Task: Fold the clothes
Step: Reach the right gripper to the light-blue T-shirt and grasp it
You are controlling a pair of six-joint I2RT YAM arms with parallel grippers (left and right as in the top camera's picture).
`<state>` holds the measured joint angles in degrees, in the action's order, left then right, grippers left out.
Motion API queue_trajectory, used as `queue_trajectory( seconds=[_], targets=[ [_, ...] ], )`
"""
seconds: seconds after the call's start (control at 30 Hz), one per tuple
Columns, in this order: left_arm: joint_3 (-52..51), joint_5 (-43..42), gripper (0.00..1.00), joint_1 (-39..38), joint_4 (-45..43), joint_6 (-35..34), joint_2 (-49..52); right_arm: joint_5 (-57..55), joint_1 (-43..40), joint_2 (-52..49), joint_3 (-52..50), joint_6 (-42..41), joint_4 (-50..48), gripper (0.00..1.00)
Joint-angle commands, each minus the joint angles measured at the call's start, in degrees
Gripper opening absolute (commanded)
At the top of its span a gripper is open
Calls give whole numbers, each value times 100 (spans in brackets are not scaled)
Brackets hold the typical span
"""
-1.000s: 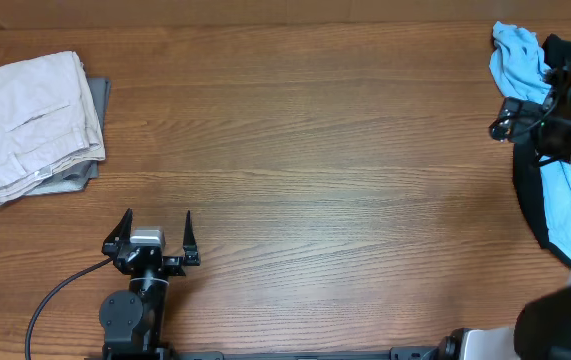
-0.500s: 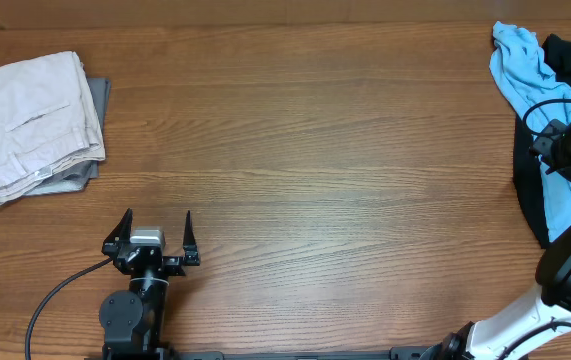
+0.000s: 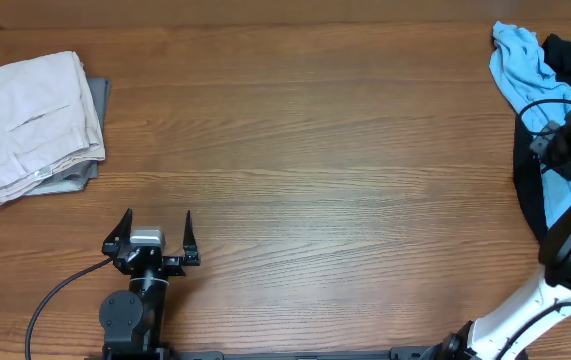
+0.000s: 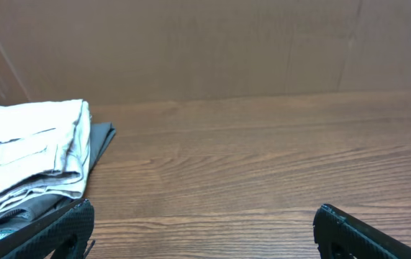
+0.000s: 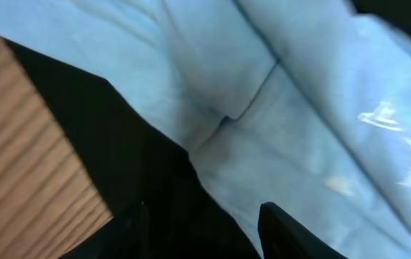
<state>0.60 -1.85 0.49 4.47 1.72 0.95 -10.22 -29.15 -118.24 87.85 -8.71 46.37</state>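
Observation:
The light blue T-shirt [image 3: 518,65] lies crumpled at the table's far right edge, partly on a black cloth [image 3: 527,195]. My right gripper [image 3: 553,150] is down on that pile. In the right wrist view the T-shirt [image 5: 299,129] fills the upper right and the black cloth [image 5: 119,137] runs between the two fingers of the right gripper [image 5: 201,208]. The jaws stand partly closed; whether they pinch fabric does not show. My left gripper [image 3: 157,215] rests open near the front left, and in its own view the left gripper [image 4: 201,208] has only bare wood between its fingers.
A folded white cloth lies on a grey garment [image 3: 87,175] at the far left, also visible in the left wrist view. A brown wall [image 4: 205,43] backs the wooden table [image 3: 305,150]. The right arm's white base stands at the front right.
My right gripper has moved right and down onto the cloth pile, and its jaws have narrowed. The left arm has not moved.

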Motion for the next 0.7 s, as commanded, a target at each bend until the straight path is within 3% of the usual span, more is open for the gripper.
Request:
queue_trajectory(
  seconds=[0.0,0.67],
  targets=[
    [-33,44,100,24,-7,109,-68,-306,13,-225,96,13,-70,53],
    [-33,44,100,24,-7,109,-68,-411,-125,-332,-490,-9,-741,54]
  ],
)
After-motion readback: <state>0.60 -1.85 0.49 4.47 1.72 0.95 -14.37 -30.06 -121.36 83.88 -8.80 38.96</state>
